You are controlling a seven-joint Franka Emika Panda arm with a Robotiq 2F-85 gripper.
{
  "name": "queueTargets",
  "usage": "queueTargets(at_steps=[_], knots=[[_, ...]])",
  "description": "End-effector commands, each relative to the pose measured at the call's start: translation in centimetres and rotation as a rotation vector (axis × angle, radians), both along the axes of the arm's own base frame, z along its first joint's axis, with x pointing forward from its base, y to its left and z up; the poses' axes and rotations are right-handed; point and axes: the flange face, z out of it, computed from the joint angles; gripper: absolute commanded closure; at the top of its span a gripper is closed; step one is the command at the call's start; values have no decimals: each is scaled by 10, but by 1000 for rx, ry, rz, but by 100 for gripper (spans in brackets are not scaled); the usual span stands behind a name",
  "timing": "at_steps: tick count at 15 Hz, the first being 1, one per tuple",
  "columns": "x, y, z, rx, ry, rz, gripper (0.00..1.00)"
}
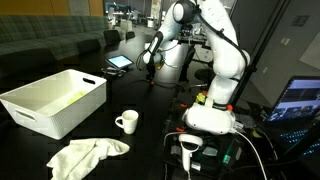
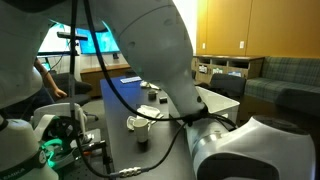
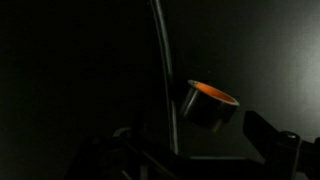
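Small dark cylinder [image 3: 212, 103] with orange glowing top, tilted just beside thin pale rod [image 3: 163, 80], gripper [image 1: 150, 60] near the rod, fully open.

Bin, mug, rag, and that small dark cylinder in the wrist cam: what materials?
Bin: likely rigid plastic, matte white; smooth moulded walls and a rolled rim.
Mug: probably glazed ceramic; glossy white with a thick handle.
Rag: soft fabric, off-white; it lies in crumpled folds.
Cylinder: dark outside, orange inside; the view is too dark to tell the material.
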Motion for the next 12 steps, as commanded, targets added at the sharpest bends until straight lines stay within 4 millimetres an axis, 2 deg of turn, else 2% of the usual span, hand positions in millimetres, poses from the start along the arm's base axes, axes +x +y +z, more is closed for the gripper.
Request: queueTargets(at_steps=[1,9,10,12], knots=[[7,-8,-5,11,-25,52,0],[1,-12,-11,18,-2,58,1],[1,-13,-11,18,-4,58,18],[3,-13,-10,16,-9,59,32]])
